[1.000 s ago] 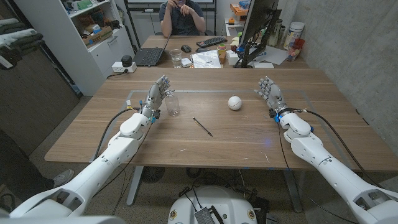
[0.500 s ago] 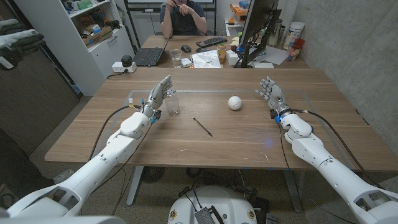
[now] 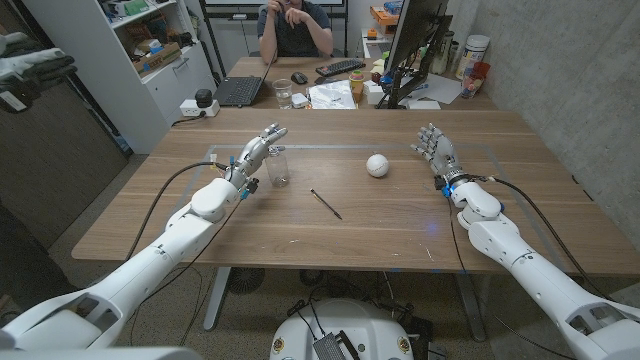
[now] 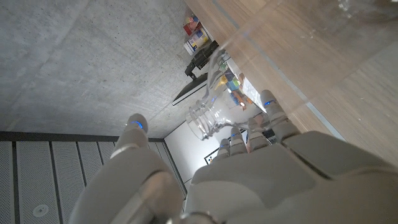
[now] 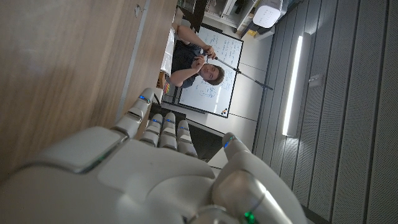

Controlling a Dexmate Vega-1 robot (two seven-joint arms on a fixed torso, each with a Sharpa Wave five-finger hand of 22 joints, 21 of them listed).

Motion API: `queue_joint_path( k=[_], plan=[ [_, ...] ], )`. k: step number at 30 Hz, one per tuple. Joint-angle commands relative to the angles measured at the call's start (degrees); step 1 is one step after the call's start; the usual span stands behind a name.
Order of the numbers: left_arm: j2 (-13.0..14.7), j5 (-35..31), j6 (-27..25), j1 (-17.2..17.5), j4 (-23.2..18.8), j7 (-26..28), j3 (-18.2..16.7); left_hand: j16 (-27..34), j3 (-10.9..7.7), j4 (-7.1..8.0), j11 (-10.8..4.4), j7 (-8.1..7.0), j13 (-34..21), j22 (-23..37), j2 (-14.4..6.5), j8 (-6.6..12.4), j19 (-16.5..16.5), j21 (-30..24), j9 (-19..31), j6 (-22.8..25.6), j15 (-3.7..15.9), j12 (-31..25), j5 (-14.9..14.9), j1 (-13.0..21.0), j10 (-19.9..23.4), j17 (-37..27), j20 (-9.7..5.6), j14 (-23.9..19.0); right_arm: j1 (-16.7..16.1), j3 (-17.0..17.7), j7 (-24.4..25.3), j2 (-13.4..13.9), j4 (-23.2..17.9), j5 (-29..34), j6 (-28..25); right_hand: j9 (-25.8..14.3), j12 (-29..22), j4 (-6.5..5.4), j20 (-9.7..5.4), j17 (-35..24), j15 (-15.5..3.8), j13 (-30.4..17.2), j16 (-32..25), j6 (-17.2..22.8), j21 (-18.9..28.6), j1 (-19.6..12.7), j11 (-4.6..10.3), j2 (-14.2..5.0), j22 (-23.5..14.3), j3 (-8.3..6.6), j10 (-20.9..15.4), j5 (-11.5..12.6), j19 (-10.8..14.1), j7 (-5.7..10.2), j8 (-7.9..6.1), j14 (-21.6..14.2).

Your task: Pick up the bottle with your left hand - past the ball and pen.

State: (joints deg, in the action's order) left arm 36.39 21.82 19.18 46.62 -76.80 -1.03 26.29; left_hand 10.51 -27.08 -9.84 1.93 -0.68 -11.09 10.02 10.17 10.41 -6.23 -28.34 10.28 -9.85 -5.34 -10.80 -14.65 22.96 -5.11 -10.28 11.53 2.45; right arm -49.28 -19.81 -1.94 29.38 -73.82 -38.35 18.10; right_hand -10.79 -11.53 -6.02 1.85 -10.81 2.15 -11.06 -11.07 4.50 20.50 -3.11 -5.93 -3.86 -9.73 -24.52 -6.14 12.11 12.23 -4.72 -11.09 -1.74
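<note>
A clear plastic bottle (image 3: 277, 167) stands upright on the wooden table (image 3: 380, 232), left of centre. My left hand (image 3: 255, 152) is right beside it on its left, open, with the fingers leaning over towards the bottle's top. In the left wrist view the bottle's neck (image 4: 208, 118) shows between the thumb and the fingers of that hand (image 4: 249, 180); I cannot tell if they touch. A white ball (image 3: 376, 165) lies right of the bottle, and a dark pen (image 3: 325, 203) lies nearer me. My right hand (image 3: 434, 150) stands open and empty, right of the ball.
A second table behind holds a laptop (image 3: 240, 90), a glass (image 3: 283, 93), a keyboard and a monitor (image 3: 415, 40). A person (image 3: 293, 25) sits there, and the person (image 5: 199, 65) shows in the right wrist view too. Shelves stand at the far left.
My left hand has tilted and reached right, bringing its fingers over the bottle. The bottle, ball, pen and right hand have not moved.
</note>
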Motion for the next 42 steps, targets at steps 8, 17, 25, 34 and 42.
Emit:
queue_joint_path(
  k=[8, 17, 25, 34, 42],
  plan=[
    [5.2, -7.2, -1.4, -0.4, -2.4, -1.7, 1.8, -0.3, 1.41, -0.3, 0.04, -4.45, -0.6, 0.3, -0.4, 0.24, 0.1, 2.1, 0.4, -5.0, -1.75, 0.2, -1.0, 5.9, -5.6, -0.3, 0.81, 3.8, 0.5, -0.5, 0.0, -0.8, 1.4, 0.1, 0.3, -0.2, -0.2, -0.44, -0.27, -0.2, 0.25, -0.3, -0.2, 0.4, -0.4, 0.2, -0.33, 0.47, -0.2, 0.27, -0.5, 0.2, 0.7, -0.13, -0.29, -0.1],
    [8.4, -12.7, -6.0, -0.1, -7.0, 0.2, 2.6, -0.5, 1.56, -0.05, 1.33, -5.85, -0.9, 0.3, -2.1, 0.21, 3.3, 5.7, 0.6, -11.3, -2.5, 0.4, -1.0, 13.4, -14.1, -0.4, 0.76, 10.4, -0.2, -0.1, 0.6, -0.5, 0.5, 0.1, 0.6, -0.2, -0.3, -0.58, -0.19, -0.2, 0.3, -0.3, -0.3, 0.4, -0.5, 0.4, -0.33, 0.53, -0.2, 0.45, -0.6, 0.2, 0.9, -0.1, -0.29, -0.3],
    [7.6, -12.8, -6.7, -0.1, -6.4, -0.4, 3.4, -0.3, 1.15, 0.21, 3.0, -5.12, -1.2, 0.3, -3.7, 0.27, 4.8, 7.9, 0.8, -16.4, -3.23, 0.2, -0.2, 17.7, -18.4, -0.4, 0.73, 14.2, -0.8, 0.0, 0.9, -0.2, -0.4, 0.1, 0.5, -0.2, -0.3, -0.71, -0.09, -0.2, 0.41, -0.3, -0.4, 0.6, -0.6, 0.6, -0.39, 0.58, -0.2, 0.6, -0.9, 0.3, 1.0, -0.1, -0.33, -0.6],
    [4.7, -12.9, -1.8, -0.1, -2.6, 1.5, 3.8, 1.0, 1.37, 0.26, 3.48, -2.24, -1.3, 0.1, -5.0, 1.78, -2.4, 7.1, 0.9, -17.2, -2.22, -1.9, 1.1, 22.6, -16.2, -0.2, -1.16, 10.6, -1.1, 0.1, 1.4, 0.1, -0.8, 0.3, 0.1, -0.2, -0.4, -0.79, 0.02, -0.2, 0.39, -0.3, -0.5, 0.6, -0.7, 0.8, -0.45, 0.6, -0.2, 0.71, -0.9, 0.3, 1.1, -0.1, -0.34, -0.7],
    [2.1, -9.8, 1.9, -0.9, 1.6, -0.3, 3.7, 1.6, 0.94, 0.02, 4.13, -0.28, -1.3, -0.2, -8.2, 2.58, -13.7, 5.9, 0.8, -15.7, -1.16, -3.5, 2.7, 30.7, -12.2, 0.0, -7.61, 3.0, -0.6, -0.2, 1.3, 0.3, -0.4, 0.9, 0.0, -0.2, -0.4, -0.85, 0.06, -0.2, 0.39, -0.3, -0.4, 0.7, -0.8, 0.9, -0.44, 0.63, -0.2, 0.81, -1.0, 0.3, 1.2, -0.14, -0.35, -0.7]
  ],
)
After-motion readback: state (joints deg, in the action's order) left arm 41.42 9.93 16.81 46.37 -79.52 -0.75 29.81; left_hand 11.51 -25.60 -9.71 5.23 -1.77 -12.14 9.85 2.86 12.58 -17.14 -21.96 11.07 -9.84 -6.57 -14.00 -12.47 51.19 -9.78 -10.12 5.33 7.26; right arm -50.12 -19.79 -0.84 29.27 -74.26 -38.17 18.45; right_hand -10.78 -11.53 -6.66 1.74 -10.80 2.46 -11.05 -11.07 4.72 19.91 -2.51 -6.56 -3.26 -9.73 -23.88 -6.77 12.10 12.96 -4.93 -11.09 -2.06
